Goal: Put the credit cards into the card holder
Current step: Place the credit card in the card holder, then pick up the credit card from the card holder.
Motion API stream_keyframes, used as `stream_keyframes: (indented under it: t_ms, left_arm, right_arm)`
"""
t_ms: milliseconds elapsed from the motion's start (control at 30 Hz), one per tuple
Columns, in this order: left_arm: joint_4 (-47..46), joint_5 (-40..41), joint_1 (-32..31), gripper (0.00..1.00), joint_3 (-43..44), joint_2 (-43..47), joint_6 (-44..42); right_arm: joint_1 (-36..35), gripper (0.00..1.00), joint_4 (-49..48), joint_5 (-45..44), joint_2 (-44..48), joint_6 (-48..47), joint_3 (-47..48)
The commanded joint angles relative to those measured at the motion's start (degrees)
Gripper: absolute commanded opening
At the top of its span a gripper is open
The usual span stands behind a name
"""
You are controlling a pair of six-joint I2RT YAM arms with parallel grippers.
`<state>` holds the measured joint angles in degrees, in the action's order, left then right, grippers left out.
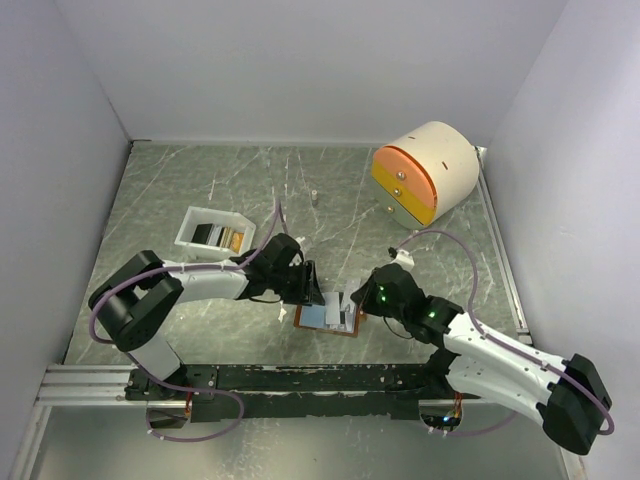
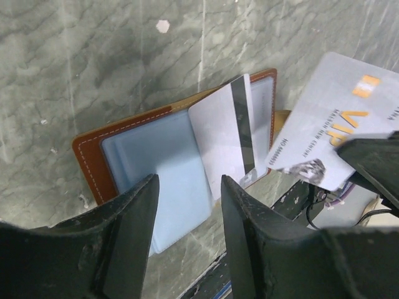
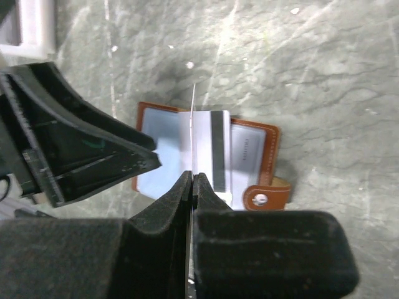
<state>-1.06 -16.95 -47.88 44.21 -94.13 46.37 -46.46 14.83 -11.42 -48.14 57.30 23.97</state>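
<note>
Right pincer [image 3: 192, 182] clamped on silver VIP card [image 2: 330, 118], edge-up over open card holder [image 2: 134, 159] near worktop [image 1: 200, 170] front. Left pincer [image 2: 188, 199] above holder, jaws apart, empty. Striped grey card [image 2: 224, 134] rests on holder. Farther back: white tray [image 1: 193, 225].

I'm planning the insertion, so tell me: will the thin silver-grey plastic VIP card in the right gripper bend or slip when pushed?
The silver-grey VIP card is probably stiff: edge-on it looks straight above the right gripper. Its smooth face may slip. It likely weighs little, being so thin.
</note>
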Motion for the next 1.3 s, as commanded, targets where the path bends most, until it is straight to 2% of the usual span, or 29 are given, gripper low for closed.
stream_keyframes:
  t_ms: [0,333,833,1267]
  left_arm:
    - [-4.1,-1.9,-0.4,0.57,0.6,-0.8,-0.1]
    - [-8.6,-3.0,-0.6,0.58,-1.4,0.0,3.4]
    - [-9.8,-3.0,-0.9,0.59,-2.0,-2.4,4.5]
    - [-18.1,-7.6,-1.1,0.58,-4.5,-3.4,9.3]
  right_arm:
    - [0.1,0.0,3.7,-4.9,-1.1,-2.8,1.4]
    - [0.2,0.0,2.0,-7.5,-2.7,-4.8,0.1]
    - [0.1,0.0,-5.9,-1.5,-4.1,-3.3,-3.6]
    - [0.1,0.0,-7.9,-1.1,-6.0,-3.3,-4.4]
